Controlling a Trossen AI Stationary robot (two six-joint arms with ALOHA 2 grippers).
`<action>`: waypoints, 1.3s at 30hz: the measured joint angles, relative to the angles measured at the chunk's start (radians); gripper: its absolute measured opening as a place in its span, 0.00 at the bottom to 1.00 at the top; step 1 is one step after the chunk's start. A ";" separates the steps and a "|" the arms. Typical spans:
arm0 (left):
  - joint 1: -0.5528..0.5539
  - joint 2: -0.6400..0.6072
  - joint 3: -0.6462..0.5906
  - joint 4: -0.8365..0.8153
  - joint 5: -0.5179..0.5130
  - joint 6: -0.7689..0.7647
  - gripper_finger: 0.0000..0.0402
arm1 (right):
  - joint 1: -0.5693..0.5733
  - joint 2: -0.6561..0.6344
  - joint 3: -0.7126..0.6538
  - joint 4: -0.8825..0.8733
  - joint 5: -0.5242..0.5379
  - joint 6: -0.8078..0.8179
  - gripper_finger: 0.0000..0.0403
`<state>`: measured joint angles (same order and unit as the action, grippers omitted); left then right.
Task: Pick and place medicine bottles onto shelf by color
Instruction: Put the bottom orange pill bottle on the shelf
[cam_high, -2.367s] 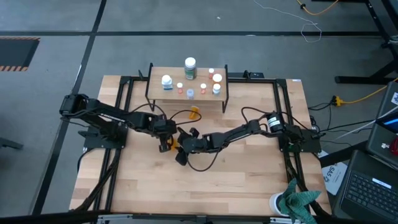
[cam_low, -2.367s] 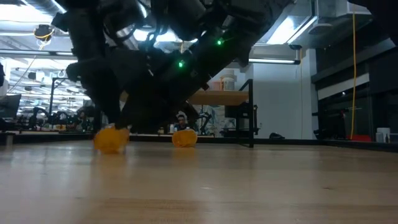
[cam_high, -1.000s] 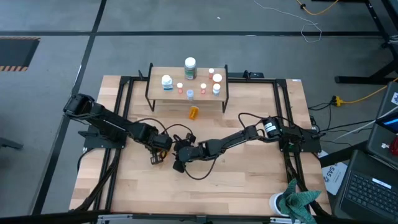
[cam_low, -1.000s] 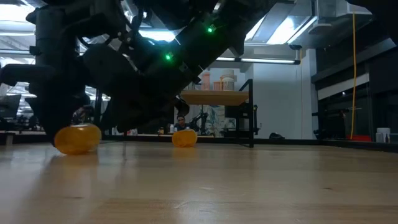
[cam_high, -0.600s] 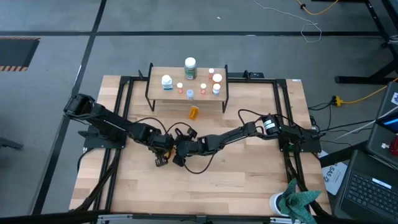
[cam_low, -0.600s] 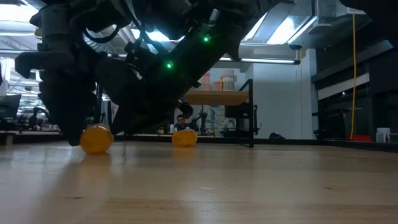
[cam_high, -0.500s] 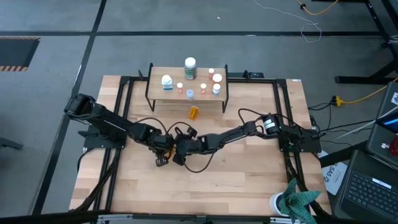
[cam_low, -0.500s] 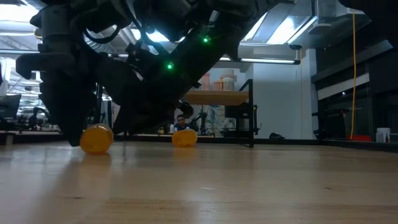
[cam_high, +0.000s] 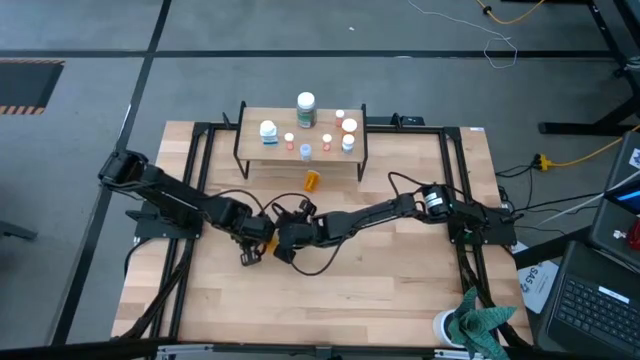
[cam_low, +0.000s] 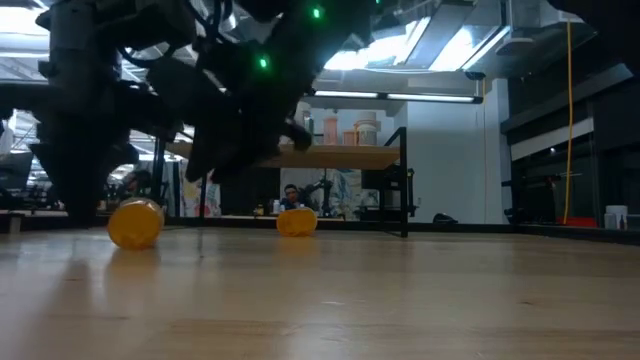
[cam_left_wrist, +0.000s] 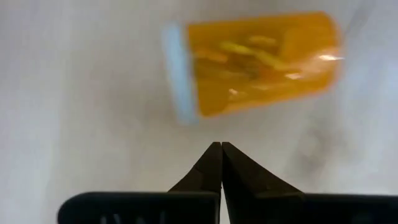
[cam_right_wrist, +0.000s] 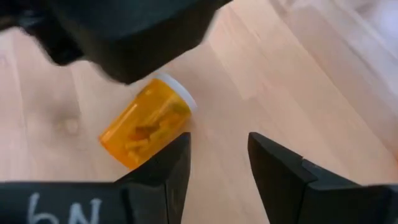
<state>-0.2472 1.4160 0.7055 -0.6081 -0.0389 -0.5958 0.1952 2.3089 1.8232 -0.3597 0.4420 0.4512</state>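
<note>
An orange bottle (cam_left_wrist: 249, 62) with a white cap lies on its side on the table; it also shows in the right wrist view (cam_right_wrist: 144, 124), the low view (cam_low: 135, 222) and the high view (cam_high: 268, 241). My left gripper (cam_left_wrist: 221, 146) is shut, with its tips just short of the bottle's side. My right gripper (cam_right_wrist: 217, 155) is open and empty; the bottle lies beside one finger, not between the two. A second orange bottle (cam_high: 313, 180) lies on the table in front of the shelf (cam_high: 255, 150). Several bottles stand on the shelf.
Both arms meet at the table's middle (cam_high: 270, 245), with black cables looped beside them. A white cup with teal cloth (cam_high: 470, 325) stands at the near right corner. A black frame runs along the table's left, right and far edges.
My right arm has risen a little and my left has come down a little around the orange bottle. The bottle has rolled a short way toward the table's left and near edges. It still lies on its side on the table.
</note>
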 joint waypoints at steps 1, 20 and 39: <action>-0.001 -0.001 0.000 0.005 0.021 -0.002 0.00 | 0.003 0.000 0.018 -0.032 0.001 0.008 0.40; -0.066 0.043 -0.001 0.292 -0.045 -0.309 0.00 | 0.033 -0.004 0.065 -0.327 -0.056 0.142 0.40; -0.070 -0.038 -0.021 -0.221 -0.104 0.054 0.00 | 0.085 -0.024 0.063 -0.164 -0.177 0.109 0.40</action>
<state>-0.3176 1.3781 0.6848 -0.8293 -0.1432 -0.5418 0.2802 2.2853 1.8862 -0.5238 0.2650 0.5603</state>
